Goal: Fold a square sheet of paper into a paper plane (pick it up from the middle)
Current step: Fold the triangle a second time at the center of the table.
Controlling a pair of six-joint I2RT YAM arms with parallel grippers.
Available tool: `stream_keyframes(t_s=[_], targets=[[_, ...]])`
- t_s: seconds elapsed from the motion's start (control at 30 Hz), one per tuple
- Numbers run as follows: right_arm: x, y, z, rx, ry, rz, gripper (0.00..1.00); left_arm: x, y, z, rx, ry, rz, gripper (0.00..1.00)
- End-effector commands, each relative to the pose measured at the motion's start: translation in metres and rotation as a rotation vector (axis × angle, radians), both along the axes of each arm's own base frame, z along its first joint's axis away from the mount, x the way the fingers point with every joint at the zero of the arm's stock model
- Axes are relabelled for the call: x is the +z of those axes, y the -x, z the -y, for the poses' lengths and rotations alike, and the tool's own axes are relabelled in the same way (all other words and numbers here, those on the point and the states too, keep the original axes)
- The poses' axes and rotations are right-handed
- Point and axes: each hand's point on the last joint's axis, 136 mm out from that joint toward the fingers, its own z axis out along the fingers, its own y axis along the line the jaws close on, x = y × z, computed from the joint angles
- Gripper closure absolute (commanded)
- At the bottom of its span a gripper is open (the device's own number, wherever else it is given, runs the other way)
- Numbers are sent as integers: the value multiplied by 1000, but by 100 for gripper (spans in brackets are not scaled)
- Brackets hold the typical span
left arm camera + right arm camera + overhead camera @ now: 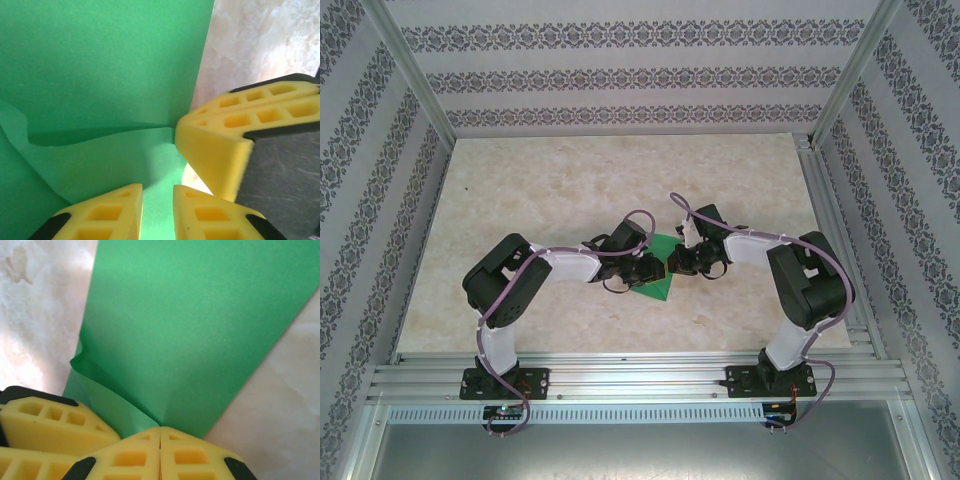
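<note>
I count one sheet of paper (658,289), bright green, and two grippers, all meeting at the centre of the top view on the marbled table (550,180). My right gripper (160,432) is closed tight, fingertips together on the sheet's edge where a raised fold ends, at the bottom of its wrist view; my left gripper (157,195) stands slightly apart at the lower edge of its view, green showing through the narrow gap, gripping nothing I can see.
</note>
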Motion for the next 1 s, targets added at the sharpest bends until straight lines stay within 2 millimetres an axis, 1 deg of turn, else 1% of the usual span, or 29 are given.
stream_keyframes(t_s=[0.0, 0.27, 0.53, 0.8, 0.97], targets=[[6, 2, -1, -3, 4, 19, 93, 18, -4, 8, -24, 12, 62, 74], [-5, 8, 5, -11, 55, -4, 93, 20, -9, 11, -22, 17, 73, 73], [-10, 7, 8, -16, 80, 2, 93, 6, -6, 6, -22, -22, 50, 73], [-9, -1, 4, -8, 75, 10, 92, -10, -2, 1, -26, -55, 24, 76], [-10, -2, 4, -15, 81, 10, 92, -15, 0, -2, -22, -72, 18, 77]])
